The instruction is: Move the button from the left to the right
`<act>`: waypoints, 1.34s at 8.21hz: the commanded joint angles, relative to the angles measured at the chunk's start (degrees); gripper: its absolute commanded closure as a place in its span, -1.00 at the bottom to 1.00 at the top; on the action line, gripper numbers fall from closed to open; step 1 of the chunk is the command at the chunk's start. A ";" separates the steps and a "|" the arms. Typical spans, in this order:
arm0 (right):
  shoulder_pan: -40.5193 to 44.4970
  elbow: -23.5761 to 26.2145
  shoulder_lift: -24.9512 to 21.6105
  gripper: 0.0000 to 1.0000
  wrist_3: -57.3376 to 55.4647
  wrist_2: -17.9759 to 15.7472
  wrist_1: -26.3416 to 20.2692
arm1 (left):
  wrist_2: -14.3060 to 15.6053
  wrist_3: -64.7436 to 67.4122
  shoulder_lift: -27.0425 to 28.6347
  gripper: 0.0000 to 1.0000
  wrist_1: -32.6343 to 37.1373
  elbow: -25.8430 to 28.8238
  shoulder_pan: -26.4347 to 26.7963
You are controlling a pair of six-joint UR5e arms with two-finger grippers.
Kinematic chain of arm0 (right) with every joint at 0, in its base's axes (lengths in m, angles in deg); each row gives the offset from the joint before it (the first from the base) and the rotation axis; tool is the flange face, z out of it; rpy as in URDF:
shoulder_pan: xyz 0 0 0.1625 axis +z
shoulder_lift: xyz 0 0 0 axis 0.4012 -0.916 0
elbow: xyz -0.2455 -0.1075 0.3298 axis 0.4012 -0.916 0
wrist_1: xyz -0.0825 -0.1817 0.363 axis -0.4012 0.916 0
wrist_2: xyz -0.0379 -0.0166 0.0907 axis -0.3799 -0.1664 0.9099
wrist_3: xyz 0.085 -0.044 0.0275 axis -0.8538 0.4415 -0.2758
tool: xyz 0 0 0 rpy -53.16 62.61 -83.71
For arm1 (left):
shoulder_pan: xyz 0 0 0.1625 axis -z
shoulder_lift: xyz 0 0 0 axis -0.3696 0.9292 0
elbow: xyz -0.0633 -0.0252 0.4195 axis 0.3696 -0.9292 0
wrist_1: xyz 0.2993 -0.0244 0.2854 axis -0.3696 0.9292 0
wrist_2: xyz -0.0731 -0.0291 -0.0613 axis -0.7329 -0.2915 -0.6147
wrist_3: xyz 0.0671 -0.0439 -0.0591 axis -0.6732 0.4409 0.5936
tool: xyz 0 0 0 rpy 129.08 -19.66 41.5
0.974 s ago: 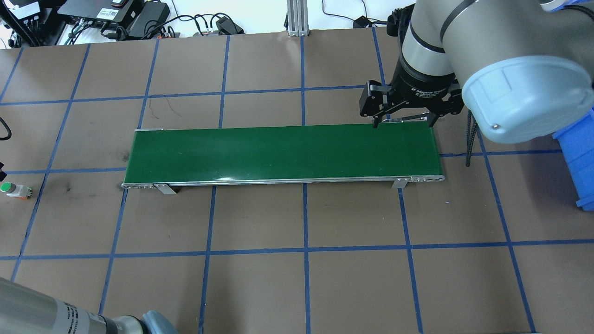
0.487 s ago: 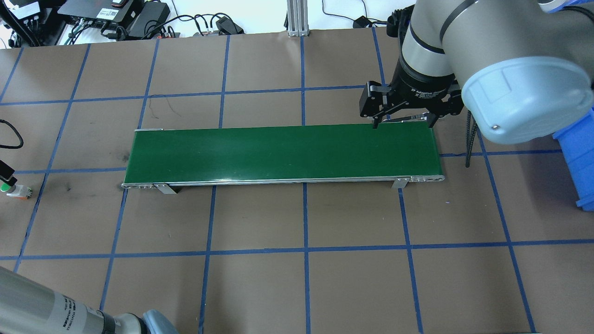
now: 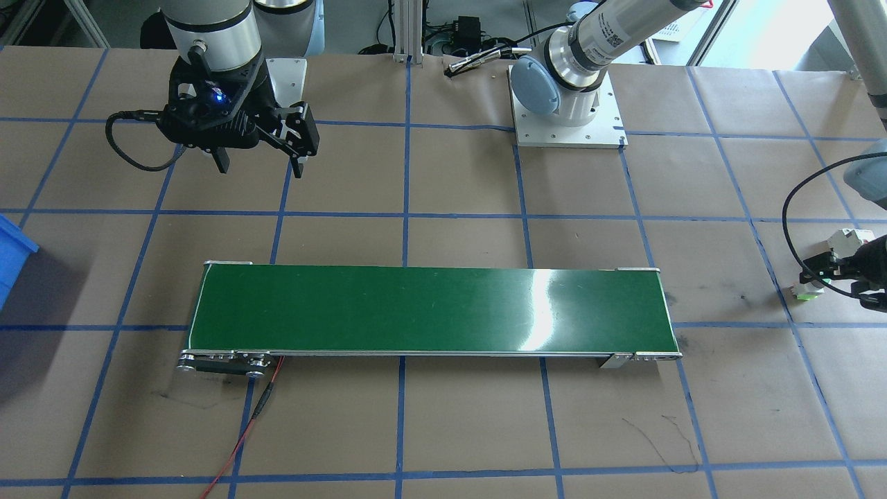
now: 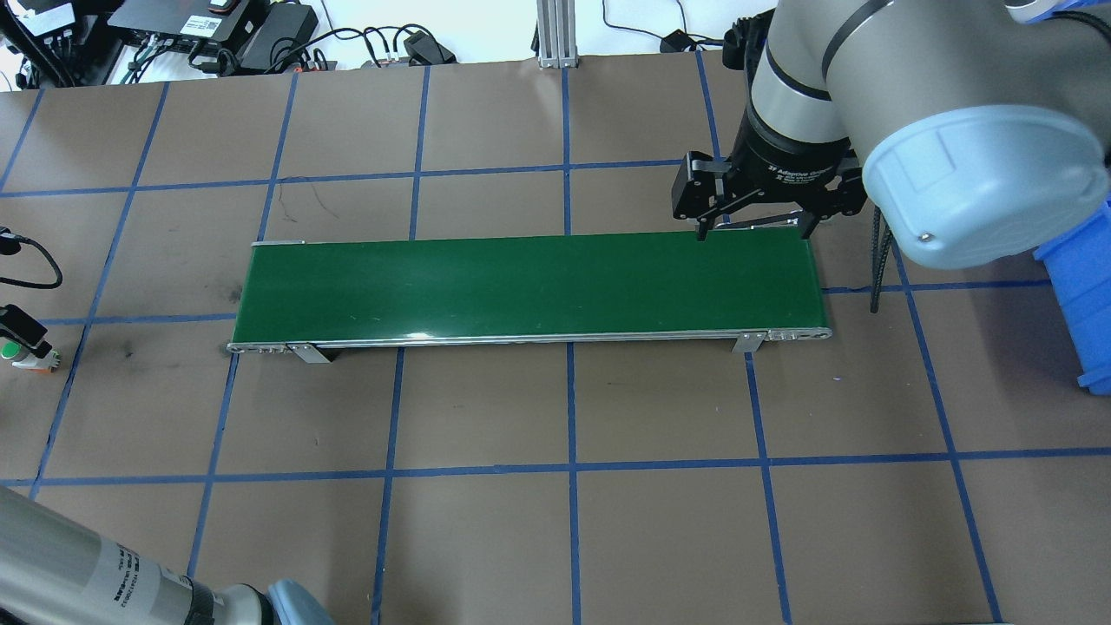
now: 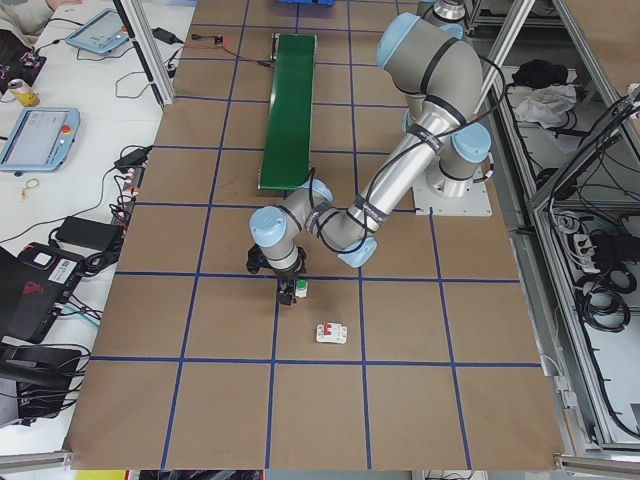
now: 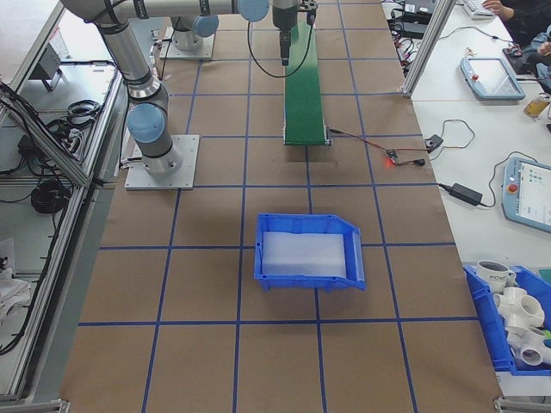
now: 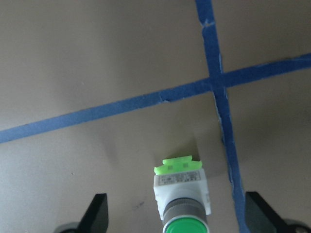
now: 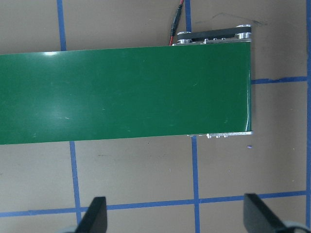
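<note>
The left arm stretches low across the table's left end, its wrist pointing straight down and the left gripper (image 7: 175, 221) spread wide, one finger (image 7: 97, 216) showing at each side of the wrist view. The right arm reaches in from the far side, holding the right gripper (image 4: 753, 227) downward above the table, its fingers (image 8: 95, 216) also parted wide and holding nothing.

Conveyor belt (image 4: 529, 286) lies mid-table (image 4: 608, 521). Button (image 7: 182, 196) lies on the table well off the belt's left end, between the left end effector's (image 7: 176, 218) spread fingers. Right end effector (image 4: 753, 227) hangs over the belt's right end.
</note>
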 commanded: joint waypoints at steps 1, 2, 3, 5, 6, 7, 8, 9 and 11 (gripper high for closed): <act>0.00 -0.01 0.01 -1.00 0.01 0.26 -0.09 | 0.16 -0.37 1.17 -1.00 -0.03 -0.04 0.00; 0.00 -0.10 -0.08 -1.00 0.01 0.09 -0.17 | 0.16 -0.37 1.34 -1.00 -0.03 -0.04 0.00; 0.00 -0.10 -0.08 -1.00 0.09 0.00 -0.09 | 0.16 -0.29 1.61 -1.00 -0.03 -0.04 0.00; 0.00 -0.10 -0.08 -1.00 -0.69 0.43 -0.09 | 0.07 -0.81 2.49 -0.81 -0.03 0.05 0.00; 0.00 -0.10 -0.08 -1.00 -0.61 0.26 -0.09 | -0.01 -0.81 2.49 0.31 0.06 0.05 0.00; 0.00 -0.10 -0.08 -1.00 -0.26 0.18 0.00 | -0.01 -0.90 2.49 0.84 0.06 0.05 0.00; 0.00 -0.01 -0.08 -1.00 0.00 0.09 0.00 | -0.19 -0.81 2.49 1.00 0.15 0.14 0.00; 0.00 -0.01 -0.08 -1.00 0.01 0.09 0.00 | -0.28 -0.90 2.32 1.00 0.58 0.14 0.00; 0.00 -0.01 -0.08 -1.00 0.01 0.09 0.00 | -0.10 -0.38 -1.09 1.00 3.29 0.84 0.09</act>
